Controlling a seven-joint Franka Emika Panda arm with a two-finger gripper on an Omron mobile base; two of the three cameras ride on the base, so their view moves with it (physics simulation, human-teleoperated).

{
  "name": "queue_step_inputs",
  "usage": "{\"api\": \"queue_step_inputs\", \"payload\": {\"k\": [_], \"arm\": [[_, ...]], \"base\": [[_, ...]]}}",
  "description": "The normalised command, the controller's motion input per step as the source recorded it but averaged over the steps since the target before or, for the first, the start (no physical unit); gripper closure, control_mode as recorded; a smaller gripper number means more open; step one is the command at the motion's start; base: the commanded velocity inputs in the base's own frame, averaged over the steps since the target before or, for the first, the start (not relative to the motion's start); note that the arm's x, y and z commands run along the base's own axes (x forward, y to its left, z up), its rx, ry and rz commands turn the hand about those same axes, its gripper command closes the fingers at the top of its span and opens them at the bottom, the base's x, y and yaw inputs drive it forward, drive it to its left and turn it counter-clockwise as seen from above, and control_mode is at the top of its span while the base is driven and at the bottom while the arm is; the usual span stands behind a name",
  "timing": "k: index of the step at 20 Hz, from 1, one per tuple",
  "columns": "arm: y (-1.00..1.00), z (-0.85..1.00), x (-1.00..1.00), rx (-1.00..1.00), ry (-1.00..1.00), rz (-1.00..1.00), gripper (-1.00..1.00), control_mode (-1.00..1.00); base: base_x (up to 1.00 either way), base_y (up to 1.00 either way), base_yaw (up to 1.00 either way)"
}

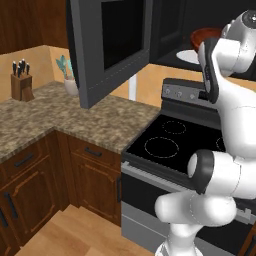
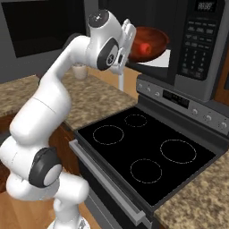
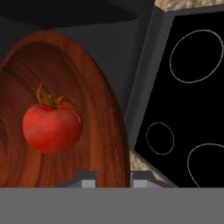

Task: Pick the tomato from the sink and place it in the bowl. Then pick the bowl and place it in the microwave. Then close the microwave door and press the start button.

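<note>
We carry bowl (image 2: 150, 42) with tomato (image 3: 52, 127) | gripper (image 3: 113, 177) clamps rim | risk: tilt spills tomato onto stove (image 2: 147, 152)

Left base view: we look from behind the arm's left side, forward and down, over the counter (image 1: 60, 117) and stove (image 1: 172, 140) toward the open microwave door (image 1: 112, 45).

Right base view: we look from the arm's right, across the same stove (image 2: 147, 150) at the microwave (image 2: 201, 44).

Hand view: we sit very close to the bowl (image 3: 87, 109) and tomato (image 3: 52, 127), rolled sideways, with the stove (image 3: 188, 100) alongside.
</note>
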Motion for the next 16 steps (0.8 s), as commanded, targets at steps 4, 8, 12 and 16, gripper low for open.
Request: {"api": "queue_step_inputs", "payload": {"k": [4, 8, 12, 16], "arm": [[-0.13, -0.35, 0.75, 0.00, 0.05, 0.00, 1.00, -1.00], [-0.14, -0.42, 0.46, -0.01, 0.02, 0.00, 1.00, -1.00], [-0.15, -0.11, 0.50, 0.00, 0.00, 0.00, 1.00, -1.00], [-0.17, 0.00, 0.51, 0.00, 0.00, 0.00, 1.00, -1.00]], "base": [[0.00, 0.00, 0.00], [0.00, 0.00, 0.00], [0.00, 0.00, 0.00], [0.00, 0.00, 0.00]]}}
